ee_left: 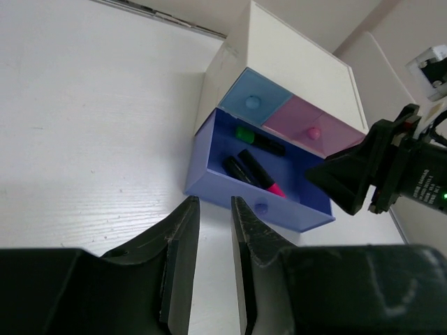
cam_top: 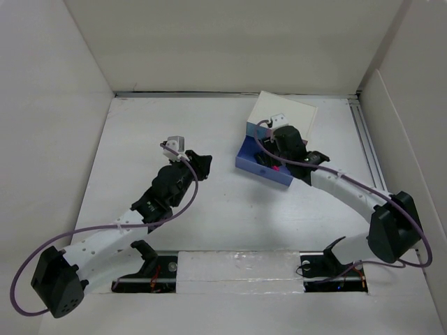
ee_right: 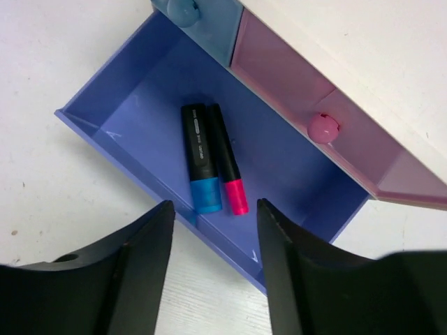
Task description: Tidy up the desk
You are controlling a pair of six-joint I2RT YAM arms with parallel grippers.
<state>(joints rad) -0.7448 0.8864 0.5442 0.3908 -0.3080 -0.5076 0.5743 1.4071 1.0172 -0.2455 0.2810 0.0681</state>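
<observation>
The white desk (cam_top: 223,209) holds a small white box (cam_top: 290,112) with drawers at the back right. Its large blue drawer (cam_top: 262,171) is pulled out. In the right wrist view, a blue-capped marker (ee_right: 199,157) and a pink-capped marker (ee_right: 227,160) lie side by side in the drawer (ee_right: 140,105). The left wrist view also shows a green-capped marker (ee_left: 258,139) in the drawer. My right gripper (ee_right: 215,206) is open and empty above the drawer's front wall. My left gripper (ee_left: 214,204) is narrowly open and empty, over bare desk just left of the drawer (ee_left: 209,167).
The box's small light-blue drawer (ee_left: 251,98) and pink drawer (ee_left: 311,125) are pushed in. White wall panels (cam_top: 230,42) stand round the desk. A metal rail (cam_top: 367,139) runs along the right side. The arm bases sit at the near edge.
</observation>
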